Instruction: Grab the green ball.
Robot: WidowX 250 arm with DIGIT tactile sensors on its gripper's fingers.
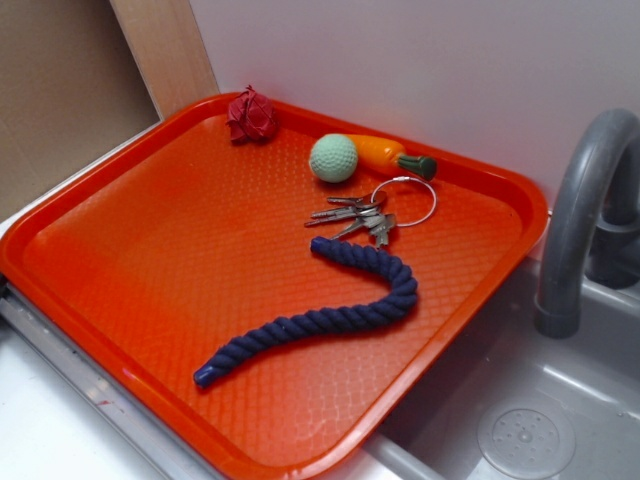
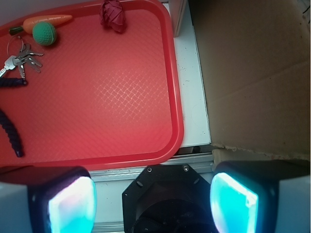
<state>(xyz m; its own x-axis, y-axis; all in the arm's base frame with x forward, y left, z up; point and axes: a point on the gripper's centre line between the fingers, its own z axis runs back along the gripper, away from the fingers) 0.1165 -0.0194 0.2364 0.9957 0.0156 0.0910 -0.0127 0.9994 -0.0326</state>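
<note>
I see the green ball (image 1: 333, 158) sitting on the orange tray (image 1: 130, 240), close to the tray's far rim, at about 1 o'clock from the tray's middle in the exterior view. It touches the side of the toy carrot (image 1: 385, 154), which lies at its 3 o'clock with the dark green tip pointing away from the ball. At the ball's 10 o'clock, apart from it and by the far rim, I see the dark red crumpled lump (image 1: 251, 116). Just beside the ball at 5 o'clock lies the bunch of keys (image 1: 358, 217) on a wire ring (image 1: 404, 201). Beyond the keys, farther toward 6 o'clock, the dark blue rope (image 1: 328, 313) curves across the tray's middle in a loose hook shape. The tray rests on the counter (image 1: 40, 440); at its 3 o'clock side I see a grey sink (image 1: 530, 420) with a grey faucet (image 1: 580, 220).

In my wrist view the ball (image 2: 45, 33) shows at the upper left, well apart from the pincer (image 2: 153, 199). The pincer is spread wide and holds nothing: its two glowing pads (image 2: 73, 206) stand at the bottom edge with a broad gap between them, over the counter strip (image 2: 194, 111) just off the tray's near rim. Brown cardboard (image 2: 257, 73) fills the right side.
</note>
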